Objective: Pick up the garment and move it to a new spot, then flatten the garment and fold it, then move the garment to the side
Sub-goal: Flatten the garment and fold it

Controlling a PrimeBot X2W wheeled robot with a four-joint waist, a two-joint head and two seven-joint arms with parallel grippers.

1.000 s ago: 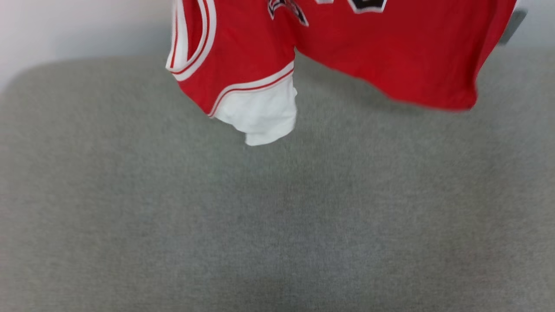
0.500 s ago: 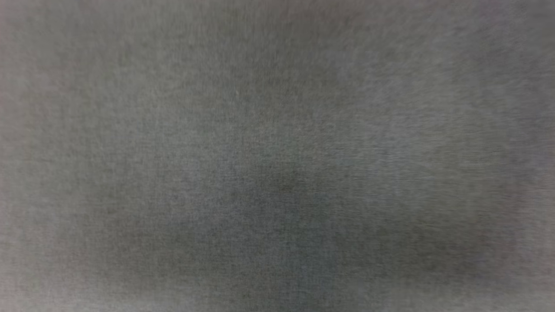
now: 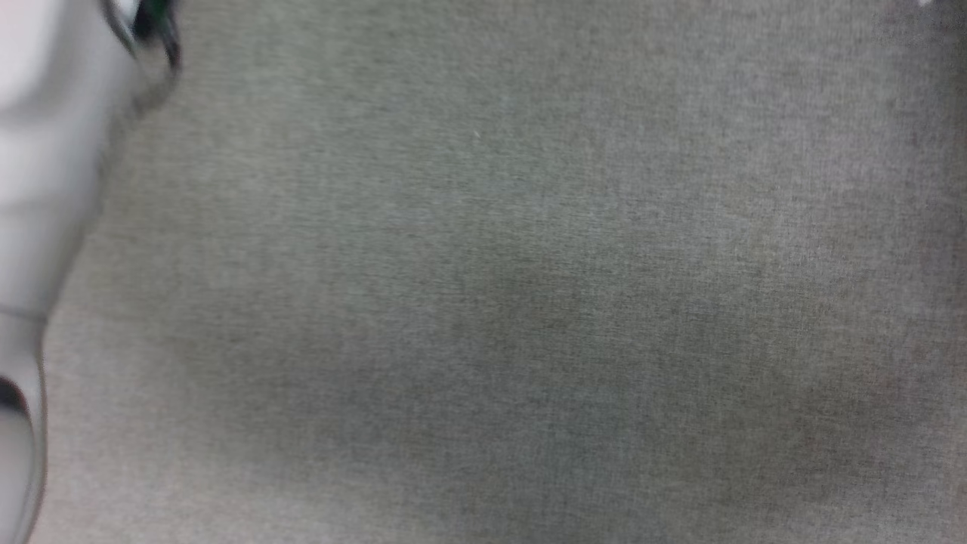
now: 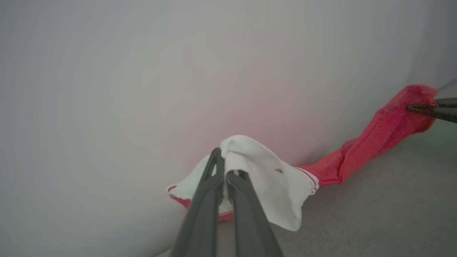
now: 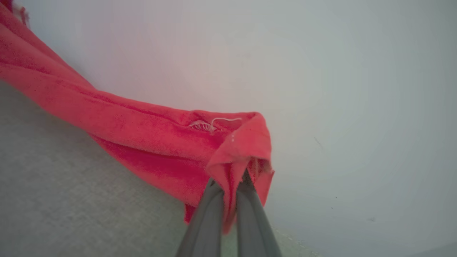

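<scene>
Red jersey cloth, the garment (image 5: pixel 142 142), hung as a stretched band between the two arms, above the grey cloth-covered counter (image 3: pixel 529 264) and close in front of a pale wall (image 4: pixel 107 89). Whether its lower edge touched the counter could not be told.

One end was its white sleeve (image 4: pixel 264 167), with red-and-white trim beside it. The left tool (image 4: pixel 224 167) was clamped shut on a bunch of that sleeve, and white fabric spilled over and beside its fingers. The other end was a plain red corner, and the right tool (image 5: pixel 230 184) was closed tight on it. There the cloth folded over the fingertips, and a loose white thread showed on the seam nearby. In the left wrist view the red band ran from the sleeve out to that second tool, well apart from the first.

Gripping two far-apart points seemed to be the reason for this pose. It spread the garment wide, so it could be carried to a new spot and laid down nearly flat rather than in a heap. I judged the moving step to be in hand, with flattening and folding not yet done.

In the head view a pale forearm (image 3: pixel 38 189) showed at the left edge over the counter. Both pinches took in little cloth, so the fabric slipping free was the likely risk.
</scene>
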